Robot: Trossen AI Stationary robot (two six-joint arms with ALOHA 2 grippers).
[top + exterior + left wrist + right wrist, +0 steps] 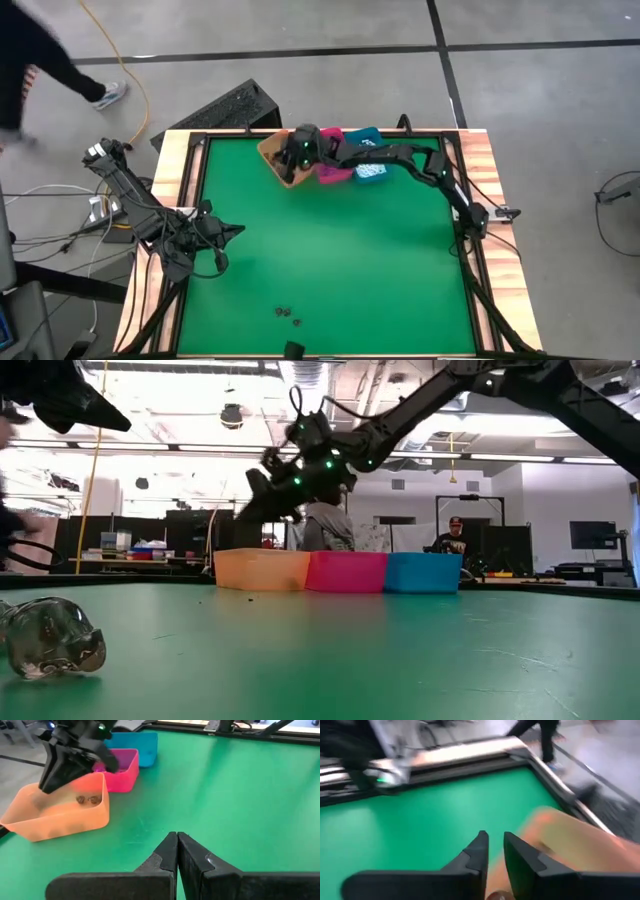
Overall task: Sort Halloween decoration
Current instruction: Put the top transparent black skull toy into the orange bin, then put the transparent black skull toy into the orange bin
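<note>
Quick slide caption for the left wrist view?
Right gripper poised over orange bin holding two dark pieces; left gripper shut.

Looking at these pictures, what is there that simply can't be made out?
- Full contents of the pink bin and teal bin: the right arm partly covers them in the high view; their walls hide them in the low view.
- Whether the right gripper holds anything: its view is blurred.
- Dark pieces near the table's front edge: too small to identify.
- The clear object at the low view's left: cut off by the edge.
</note>
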